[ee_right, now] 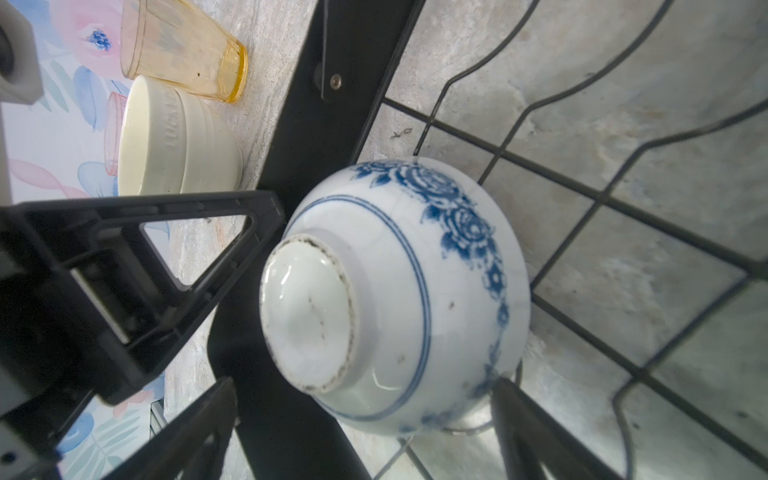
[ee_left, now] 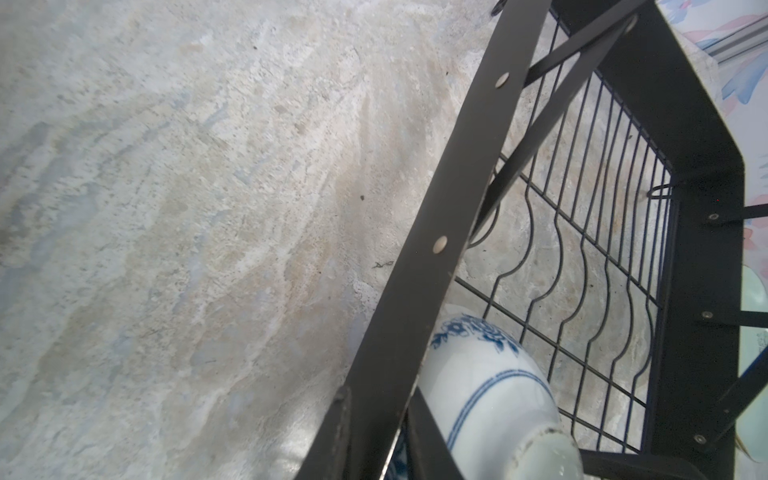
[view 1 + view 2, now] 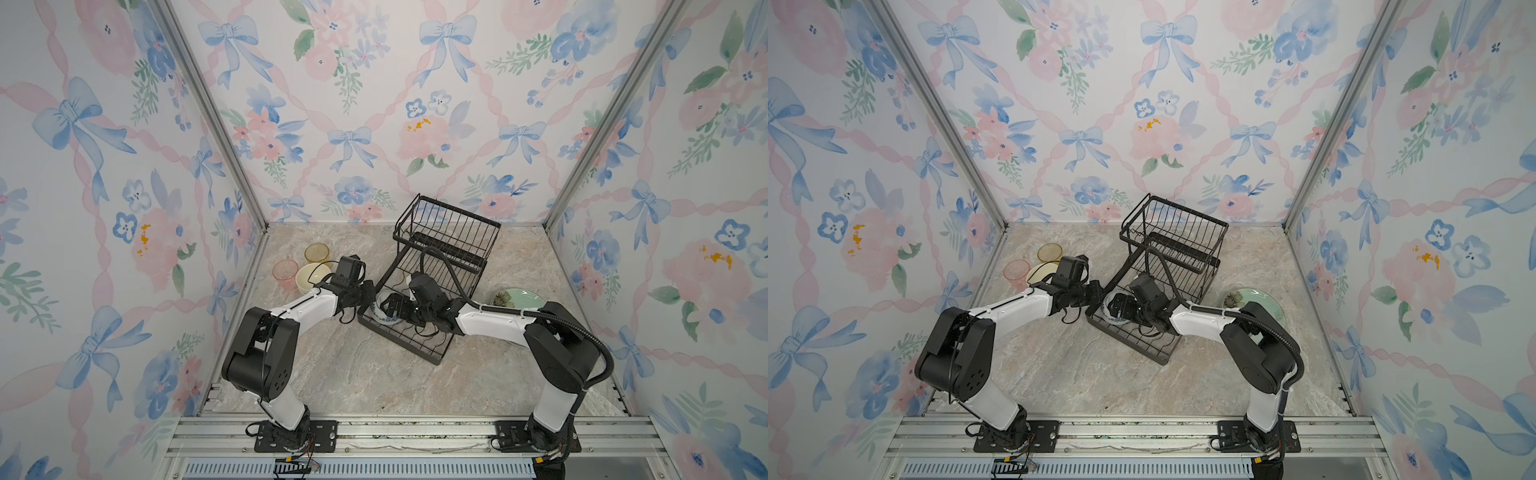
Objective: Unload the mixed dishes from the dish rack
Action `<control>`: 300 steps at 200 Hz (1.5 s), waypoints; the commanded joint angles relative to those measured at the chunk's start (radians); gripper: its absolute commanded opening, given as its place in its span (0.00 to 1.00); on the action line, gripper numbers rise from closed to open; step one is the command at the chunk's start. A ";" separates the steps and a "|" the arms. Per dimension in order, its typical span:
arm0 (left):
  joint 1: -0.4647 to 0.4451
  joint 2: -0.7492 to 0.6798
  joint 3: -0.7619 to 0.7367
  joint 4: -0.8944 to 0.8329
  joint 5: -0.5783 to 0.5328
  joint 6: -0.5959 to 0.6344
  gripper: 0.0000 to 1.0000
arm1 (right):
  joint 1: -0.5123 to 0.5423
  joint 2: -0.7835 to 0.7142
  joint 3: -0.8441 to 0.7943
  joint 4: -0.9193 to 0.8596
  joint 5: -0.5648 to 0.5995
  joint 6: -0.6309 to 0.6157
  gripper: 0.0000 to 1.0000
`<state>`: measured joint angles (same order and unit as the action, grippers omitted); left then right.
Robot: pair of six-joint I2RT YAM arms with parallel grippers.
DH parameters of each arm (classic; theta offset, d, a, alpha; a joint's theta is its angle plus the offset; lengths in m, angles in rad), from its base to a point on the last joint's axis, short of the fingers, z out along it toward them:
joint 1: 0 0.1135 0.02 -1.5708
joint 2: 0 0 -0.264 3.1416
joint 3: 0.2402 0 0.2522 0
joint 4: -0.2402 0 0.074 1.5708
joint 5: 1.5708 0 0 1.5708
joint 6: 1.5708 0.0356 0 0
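Black wire two-tier dish rack (image 3: 449, 249) stands askew on the marble-look tabletop (image 3: 374, 386), its raised basket tier toward 12 o'clock and its long flat tray running down toward 7 o'clock. Both tiers look bare but for one white porcelain bowl with blue rose print (image 1: 395, 291). It lies upside down, foot ring up, in the tray's 9 o'clock corner, against the rack's flat side rail; both top views show it there (image 3: 379, 309) (image 3: 1109, 309).

The right gripper (image 1: 363, 382) reaches in from 3 o'clock with its jaws spread wide, one finger on each side of the bowl and neither plainly touching it. It holds nothing.

The left gripper (image 3: 365, 297) comes in from 8 o'clock. In the left wrist view its jaws (image 2: 374, 415) are drawn narrow onto the side rail, one finger outside the rack and one inside, beside the bowl.

On the table at 10 o'clock, clear of the rack, stand a translucent yellow tumbler (image 3: 316, 252), a translucent pink tumbler (image 3: 285, 272) and a cream ribbed bowl (image 3: 311, 277), close together. A pale green plate with a flower print (image 3: 517, 299) lies flat at 3 o'clock, partly hidden by the right arm.
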<state>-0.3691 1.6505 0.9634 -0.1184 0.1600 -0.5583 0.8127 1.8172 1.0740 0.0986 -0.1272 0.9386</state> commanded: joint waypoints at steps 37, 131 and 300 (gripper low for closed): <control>-0.022 0.040 -0.014 -0.097 0.065 -0.022 0.22 | 0.003 0.025 0.000 -0.015 0.019 0.017 0.97; -0.024 0.043 -0.017 -0.097 0.069 -0.028 0.22 | 0.003 0.057 -0.008 -0.012 0.055 0.079 0.97; -0.026 0.050 -0.018 -0.098 0.072 -0.026 0.22 | 0.043 0.190 0.026 0.188 0.041 0.134 0.97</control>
<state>-0.3660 1.6569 0.9638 -0.1162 0.1452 -0.5522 0.8261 1.8912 1.1477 0.0654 -0.0162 1.0401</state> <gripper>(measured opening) 0.224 0.970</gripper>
